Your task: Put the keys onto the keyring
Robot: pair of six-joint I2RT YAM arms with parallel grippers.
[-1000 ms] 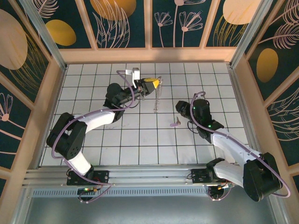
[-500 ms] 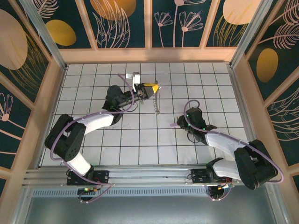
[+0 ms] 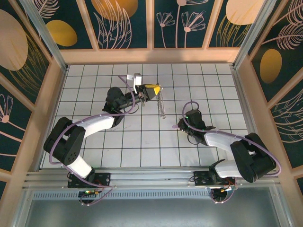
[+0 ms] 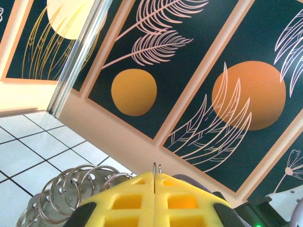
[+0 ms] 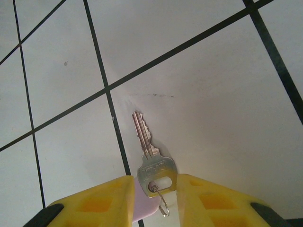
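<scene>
The keyring (image 4: 71,191) is pinched by the left gripper (image 4: 155,182); the key (image 5: 146,144), straddled by the open right gripper (image 5: 155,185), must be clamped.

The table (image 3: 85,90) is a flat of white square tiles with dark grout lines, evenly lit, with only soft shadows. Peach-coloured wooden framing (image 3: 151,56) borders it at 12, 3 and 9 o'clock. Above the framing rise wall panels (image 3: 128,23) of dark teal, printed with pale leaf and flower outlines and orange-yellow discs. Silvery metal posts (image 3: 45,33) stand in the corners toward 11 and 1 o'clock. At 6 o'clock an aluminium rail (image 3: 151,176) runs along the near edge, with a grey slotted strip (image 3: 156,194) just below it.
</scene>
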